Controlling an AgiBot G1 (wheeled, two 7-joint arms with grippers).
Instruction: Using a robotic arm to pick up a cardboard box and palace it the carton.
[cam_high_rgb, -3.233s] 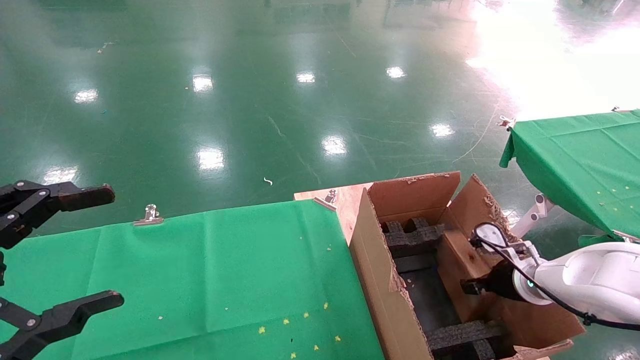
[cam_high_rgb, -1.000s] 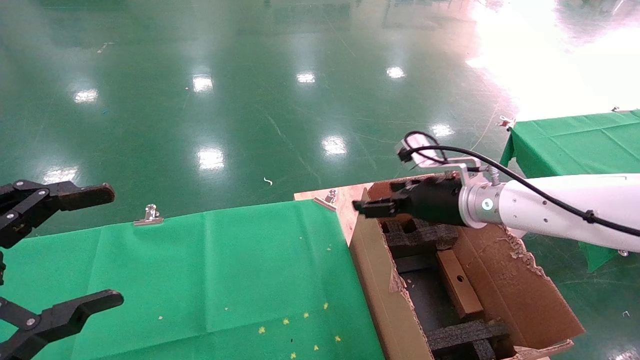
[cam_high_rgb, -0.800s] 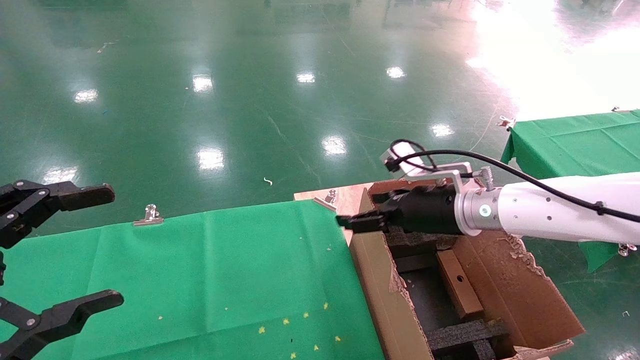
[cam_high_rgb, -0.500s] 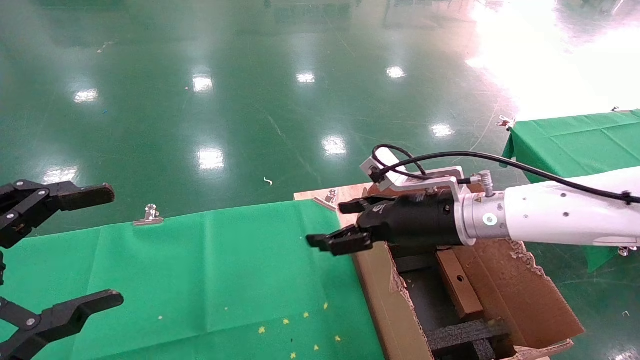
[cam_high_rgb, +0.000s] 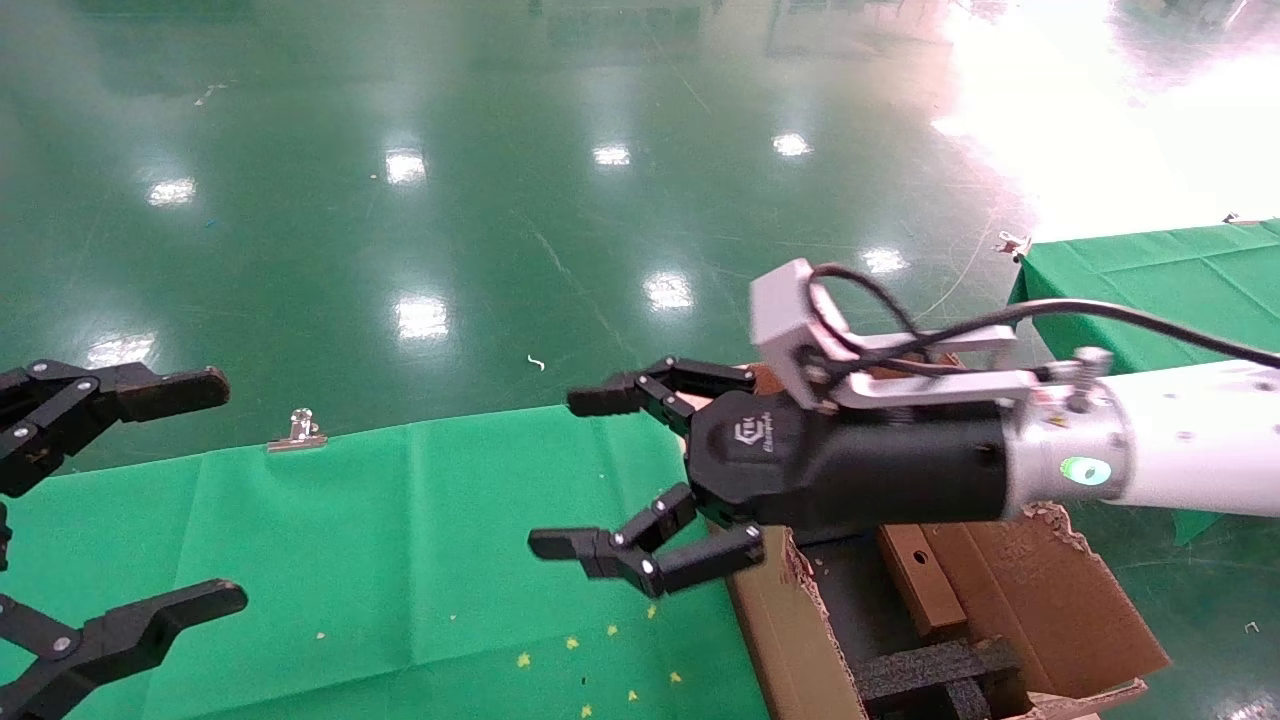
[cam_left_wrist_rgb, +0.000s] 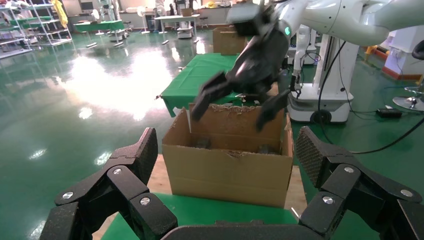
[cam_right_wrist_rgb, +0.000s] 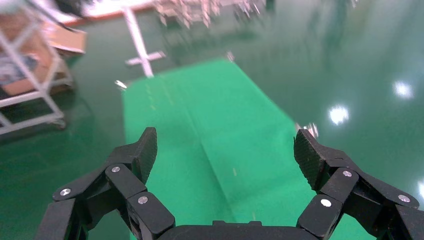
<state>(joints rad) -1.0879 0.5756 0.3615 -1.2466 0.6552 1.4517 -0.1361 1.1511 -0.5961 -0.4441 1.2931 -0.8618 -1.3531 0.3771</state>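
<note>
Fingers spread wide and holding nothing, the right hand (cam_high_rgb: 585, 475) of the robotic arm (cam_high_rgb: 1180, 465) hangs in the air above the far right corner of the worktop (cam_high_rgb: 400, 540), its black body overlapping the near-left wall of the carton (cam_high_rgb: 790, 640). The white camera block (cam_high_rgb: 785, 315) sits on top of the wrist with a black cable (cam_high_rgb: 1100, 315) looping back along the white arm, and a green ring light (cam_high_rgb: 1085, 470) glows on the silver collar. From the right wrist view the two dark fingers (cam_right_wrist_rgb: 135, 155) stand far apart with only the green cloth (cam_right_wrist_rgb: 210, 130) beneath them.

The cardboard box (cam_high_rgb: 915, 580), small, flat and brown with a round hole in its face, lies inside the carton, leaning along the inner right side between the black foam inserts (cam_high_rgb: 930, 665). The carton stands just off the right edge of the worktop, its flaps ragged and torn; the left wrist view shows it from the side (cam_left_wrist_rgb: 227, 162) with the white arm's hand (cam_left_wrist_rgb: 240, 97) above its open top.

The left hand (cam_high_rgb: 90, 520), all black, is parked over the left edge of the worktop, its fingers wide apart and empty. A metal clip (cam_high_rgb: 297, 430) pins the cloth at the far edge.
</note>
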